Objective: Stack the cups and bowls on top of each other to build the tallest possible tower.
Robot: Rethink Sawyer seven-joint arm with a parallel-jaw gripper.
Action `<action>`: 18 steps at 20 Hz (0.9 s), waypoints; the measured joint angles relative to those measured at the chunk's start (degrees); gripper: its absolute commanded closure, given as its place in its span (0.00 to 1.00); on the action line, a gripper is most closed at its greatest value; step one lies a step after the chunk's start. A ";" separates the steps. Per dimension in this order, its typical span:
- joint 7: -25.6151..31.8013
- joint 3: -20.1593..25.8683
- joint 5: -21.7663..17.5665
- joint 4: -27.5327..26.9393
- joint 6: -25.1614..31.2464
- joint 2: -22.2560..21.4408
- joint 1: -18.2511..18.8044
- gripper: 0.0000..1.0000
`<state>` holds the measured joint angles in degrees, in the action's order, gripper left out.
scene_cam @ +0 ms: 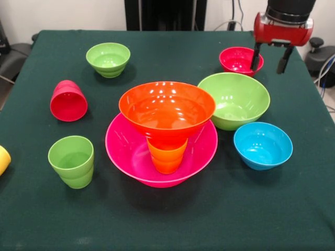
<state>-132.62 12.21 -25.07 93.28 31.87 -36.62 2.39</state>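
I start with the very large pink glossy plastic bowl (131, 151) near the middle of the green cloth-covered table (172, 219), base of the tower (163, 133). It looks stiff, light and slick; I would leave it be. Inside it an orange stepped plastic cup (167, 155) stands upright, and the large orange glossy bowl (166, 109) sits on that cup's mouth. I judge that perch wobbly, since smooth plastic on a narrow rim slides easily.

Next in size, the large green glossy bowl (234, 99) sits just beside the pink bowl toward the right edge. Its thin rim seems the only place to pinch; the curved wall would slip out.

The small blue plastic bowl (263, 145) lies nearer the front right, the small red plastic bowl (239, 59) by the far right corner, and the small green plastic bowl (108, 58) toward the far left. All look light and rigid, best taken by the rim.

The green stepped plastic cup (71, 160) stands upright near the left edge; the red stepped plastic cup (68, 101) lies tipped on its side behind it, so its rim is awkward to reach. A yellow plastic cup (2, 159) barely shows at the left edge.

My red and black gripper (270, 56) hangs at the red bowl's right rim, fingers apart and empty.
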 measured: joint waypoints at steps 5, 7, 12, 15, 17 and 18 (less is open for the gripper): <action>1.75 0.31 -1.05 0.32 0.13 -0.68 -0.13 0.00; 1.75 0.28 -1.55 0.31 0.13 -0.53 -0.12 0.00; 1.75 -0.59 -4.16 0.36 0.13 0.11 -0.34 0.00; 1.75 -1.21 -5.34 0.40 0.13 0.10 -0.33 0.00; 1.75 -1.80 -5.94 0.45 0.12 0.11 -0.34 0.00; 1.75 -2.24 -6.26 0.49 0.13 0.12 -0.30 0.00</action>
<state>-130.86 9.97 -31.33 93.77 32.00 -36.49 2.10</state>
